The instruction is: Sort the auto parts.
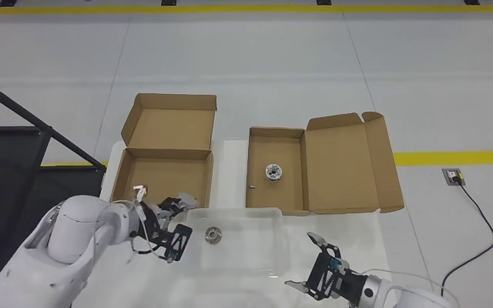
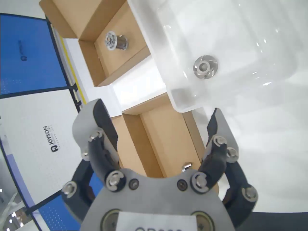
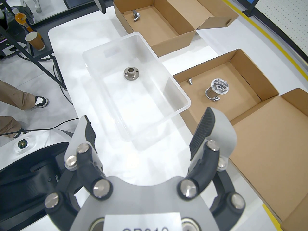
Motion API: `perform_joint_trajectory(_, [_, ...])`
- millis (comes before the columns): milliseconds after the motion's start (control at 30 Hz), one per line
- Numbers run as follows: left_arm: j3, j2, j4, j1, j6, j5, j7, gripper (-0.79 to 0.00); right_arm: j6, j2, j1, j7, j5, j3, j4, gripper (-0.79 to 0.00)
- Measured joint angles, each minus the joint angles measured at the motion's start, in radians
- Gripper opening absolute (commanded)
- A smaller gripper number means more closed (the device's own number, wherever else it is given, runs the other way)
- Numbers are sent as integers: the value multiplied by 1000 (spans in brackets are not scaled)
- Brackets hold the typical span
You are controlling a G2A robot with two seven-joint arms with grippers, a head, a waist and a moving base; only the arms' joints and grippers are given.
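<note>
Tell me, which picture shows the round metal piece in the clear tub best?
The right wrist view. It sees the round metal piece at a slant, so its raised middle and flat rim both show. The left wrist view looks straight down on the piece; the top view shows it tiny.

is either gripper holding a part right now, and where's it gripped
Nothing is held: the left gripper and the right gripper are both open and empty.

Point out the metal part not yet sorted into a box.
The flanged disc with the centre hole, alone in the clear tub; the bracket lies in one cardboard box, the finned cylinder in the other.
</note>
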Motion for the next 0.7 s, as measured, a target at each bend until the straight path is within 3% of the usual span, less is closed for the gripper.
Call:
perform_joint_trajectory(133, [141, -6, 43, -98, 3, -20, 36, 0, 0, 0, 0, 0, 0, 0, 0, 0])
perform_joint_trajectory(333, [325, -14, 116, -228, 3, -65, 3, 0, 0, 0, 0, 0, 0, 0, 0, 0])
perform_joint_trajectory(700, [333, -14, 112, -223, 7, -63, 0, -12, 0, 0, 0, 0, 0, 0, 0, 0])
